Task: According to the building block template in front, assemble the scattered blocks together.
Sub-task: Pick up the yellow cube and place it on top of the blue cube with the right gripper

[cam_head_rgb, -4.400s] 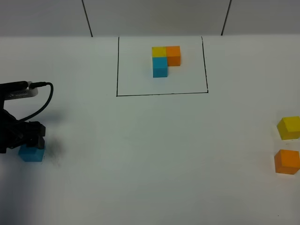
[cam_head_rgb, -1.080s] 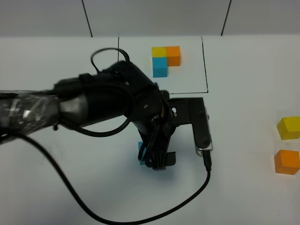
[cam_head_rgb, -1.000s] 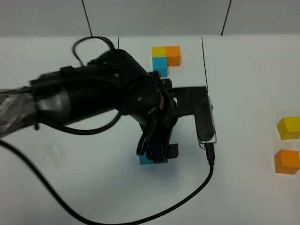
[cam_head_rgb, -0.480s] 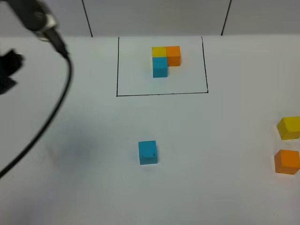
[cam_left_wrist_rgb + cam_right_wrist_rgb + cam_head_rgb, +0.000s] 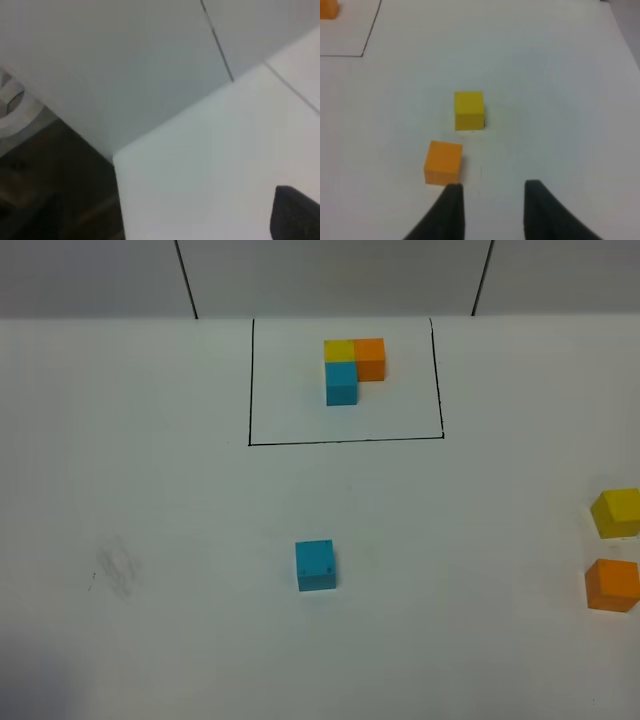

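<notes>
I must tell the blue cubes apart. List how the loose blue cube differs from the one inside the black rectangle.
The loose blue cube stands alone, touching nothing; the framed blue cube sits against a yellow cube in an L-shaped cluster with an orange cube. The loose blue cube lies outside the black rectangle, nearer the camera; the framed blue cube lies inside it. Both are sky-blue, similar in size, flat on the white table.
</notes>
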